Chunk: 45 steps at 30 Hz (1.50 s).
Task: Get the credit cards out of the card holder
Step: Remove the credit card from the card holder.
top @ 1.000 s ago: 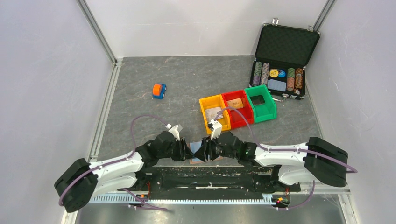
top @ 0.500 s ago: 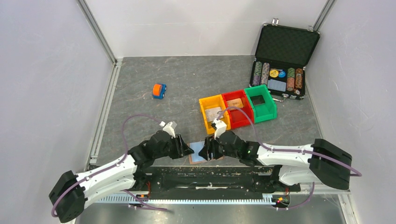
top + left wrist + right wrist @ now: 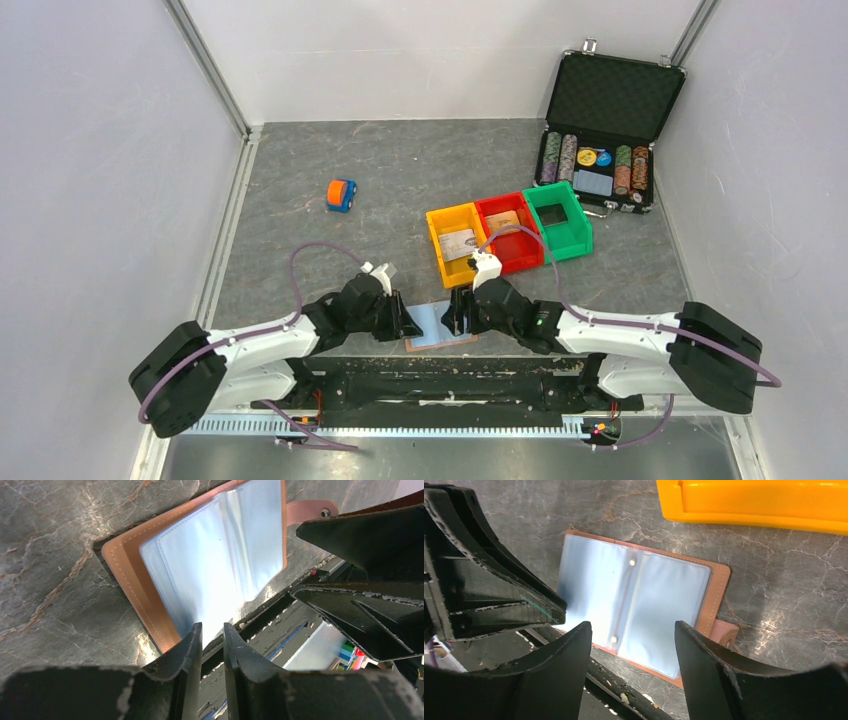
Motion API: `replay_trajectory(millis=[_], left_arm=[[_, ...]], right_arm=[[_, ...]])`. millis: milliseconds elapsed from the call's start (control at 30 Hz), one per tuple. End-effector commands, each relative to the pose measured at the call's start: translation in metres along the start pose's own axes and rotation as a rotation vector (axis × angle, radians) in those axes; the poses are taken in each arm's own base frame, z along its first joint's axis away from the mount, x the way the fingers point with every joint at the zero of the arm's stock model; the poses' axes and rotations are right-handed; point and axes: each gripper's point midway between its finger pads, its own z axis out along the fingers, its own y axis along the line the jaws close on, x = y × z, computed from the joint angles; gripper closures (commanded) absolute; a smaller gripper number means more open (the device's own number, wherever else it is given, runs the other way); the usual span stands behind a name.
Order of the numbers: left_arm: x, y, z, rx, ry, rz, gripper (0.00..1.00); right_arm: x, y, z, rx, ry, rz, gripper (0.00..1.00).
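**A:** Start with the big items. What's on the table (image 3: 400,165)?

**B:** A black chip case (image 3: 612,95) stands in the far right corner. Its lid is raised and rows of poker chips (image 3: 566,157) sit in the tray. Three bins sit touching in a row towards the right edge, nearer the middle than the case: a yellow bin (image 3: 434,240), a red bin (image 3: 512,262) and a green bin (image 3: 565,250).

**A:** And the card holder?

**B:** The card holder (image 3: 435,322) lies flat at the near edge, about midway along it and directly between the two arms. It is open, with its pale blue-grey plastic pockets facing up. The brown strap (image 3: 310,510) with its snap sticks out on the right arm's side.

**A:** Condition of the tools?

**B:** The left gripper (image 3: 212,630) hangs low over the holder's left end. Its fingers are drawn almost together with only a slit between them, and I see nothing in that slit. The right gripper (image 3: 631,630) hangs over the holder's right half. Its fingers are spread wide, it carries nothing, and I cannot tell whether they touch the plastic.

**A:** Any cards to account for?

**B:** An orange-tan card (image 3: 505,221) lies in the red bin, and a pale card (image 3: 458,243) lies in the yellow bin.

**A:** Anything smaller?

**B:** An orange-and-blue toy car (image 3: 341,195) sits left of centre, well apart from everything else.
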Motion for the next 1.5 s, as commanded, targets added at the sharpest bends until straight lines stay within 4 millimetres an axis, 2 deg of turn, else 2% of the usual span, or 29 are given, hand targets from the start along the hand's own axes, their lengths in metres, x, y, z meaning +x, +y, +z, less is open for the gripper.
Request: replay_trajectory(millis=[0, 167, 333, 700, 933, 1167, 1467], left_arm=[[-0.006, -0.009, 0.004, 0.044, -0.012, 0.057, 0.72], [-0.001, 0.005, 0.006, 0.005, -0.014, 0.053, 0.71], [0.001, 0.01, 0.006, -0.006, -0.012, 0.053, 0.7], [0.002, 0.013, 0.007, -0.01, -0.012, 0.06, 0.7], [0.003, 0.014, 0.008, -0.005, -0.011, 0.059, 0.7], [0.004, 0.016, 0.01, -0.007, -0.005, 0.061, 0.69], [0.006, 0.016, 0.011, -0.006, 0.005, 0.061, 0.69]], right_arm=[[0.007, -0.012, 0.005, 0.039, 0.005, 0.006, 0.36], [0.013, -0.023, 0.007, 0.082, 0.02, -0.001, 0.34], [0.016, -0.025, 0.008, 0.091, 0.033, -0.006, 0.34], [0.02, -0.011, 0.012, 0.016, 0.049, 0.016, 0.39], [0.024, -0.009, 0.014, 0.006, 0.07, 0.027, 0.4], [0.013, 0.012, 0.01, -0.089, 0.034, 0.058, 0.42], [0.011, 0.029, 0.008, -0.201, 0.016, 0.109, 0.44]])
